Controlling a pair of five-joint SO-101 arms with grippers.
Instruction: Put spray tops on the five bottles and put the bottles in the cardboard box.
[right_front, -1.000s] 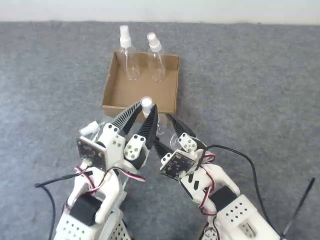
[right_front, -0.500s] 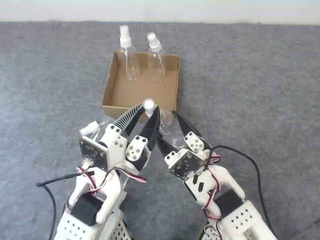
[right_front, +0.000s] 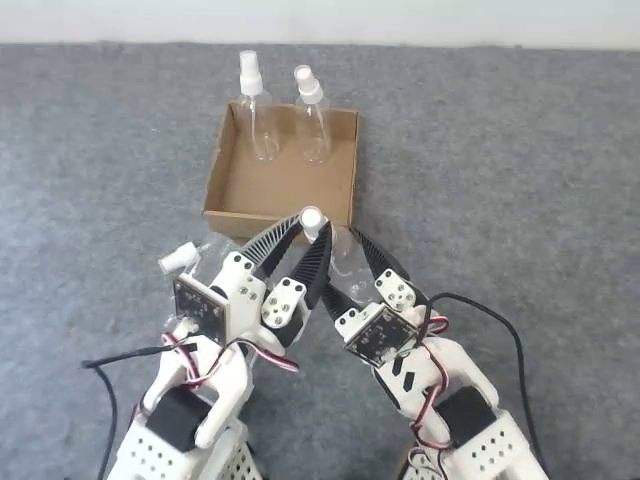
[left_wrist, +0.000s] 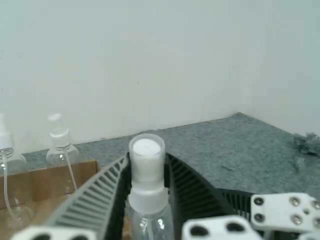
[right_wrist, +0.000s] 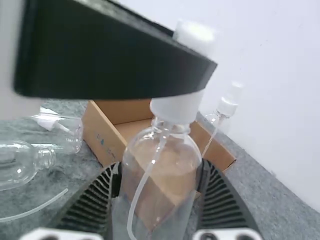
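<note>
Change: Both arms have shifted since a second ago. The left hand (right_front: 311, 232) and the spray top (right_front: 312, 216) it carries have drifted toward the right arm's side and slightly back from the cardboard box (right_front: 352, 170). The right hand (right_front: 338, 264) has stayed around the bottle (right_front: 346, 262).
Left hand: pinching the spray top by its white collar. In the left wrist view the ribbed fingers (left_wrist: 95, 200) press on both sides of it, and the top sits on the bottle's neck.
Right hand: pressed onto the bottle's clear body, one finger on each flank, lower down than the left hand.
Bottle: upright between the two hands, just short of the box's near wall and outside it. A thin tube runs down inside it. Whether its base rests on the bench (right_front: 520, 150) I cannot tell.
Why held so: as I read it, the right hand steadies the body so the left can seat the top. Gripping at different heights keeps the fingers out of each other's way.
Box: two capped bottles (right_front: 262, 125) stand side by side against its far wall, and the near floor is bare cardboard.
Loose bottles (right_front: 205, 250): lying on the bench beside the left arm, near the box's corner. One (right_wrist: 25, 160) shows an open neck.
Progress: judged the third bottle of five, not yet boxed.
</note>
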